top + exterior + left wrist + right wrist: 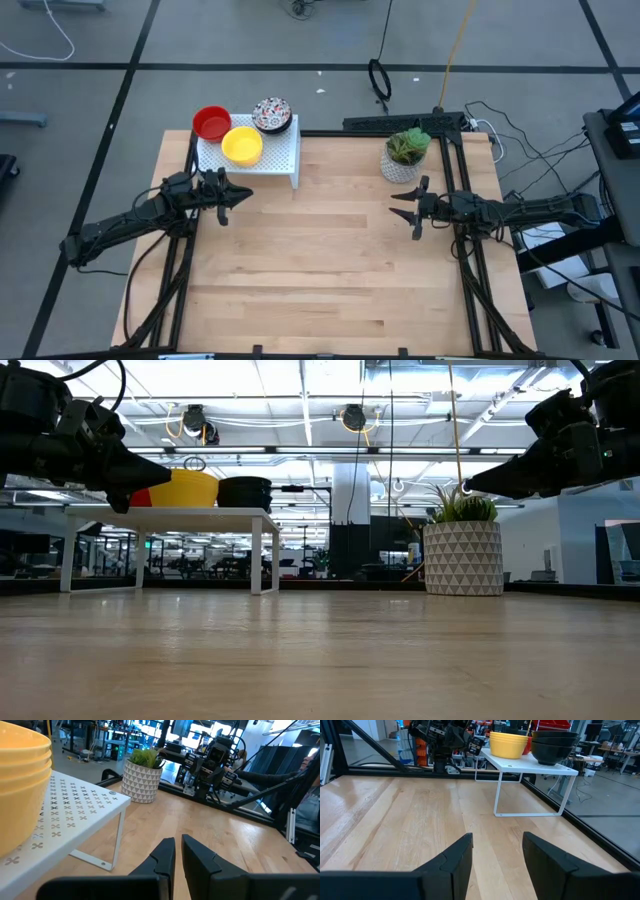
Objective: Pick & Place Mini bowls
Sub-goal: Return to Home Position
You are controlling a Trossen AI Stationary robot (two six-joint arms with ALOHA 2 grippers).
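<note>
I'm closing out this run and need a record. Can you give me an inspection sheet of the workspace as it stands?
Surface: wooden table, with the white rack at its far left.
Job's things: red bowls, yellow bowls and patterned bowls, grouped by colour on the rack.
Clutter: potted plant at far right; nothing else seen.
Hands: left hand beside the rack, shut, empty; right hand beside the plant, open, empty.
Cables: loose cables on the floor beyond the table's far right corner.
Surroundings: grey floor with dark lines; a person partly seen beyond the right arm.
</note>
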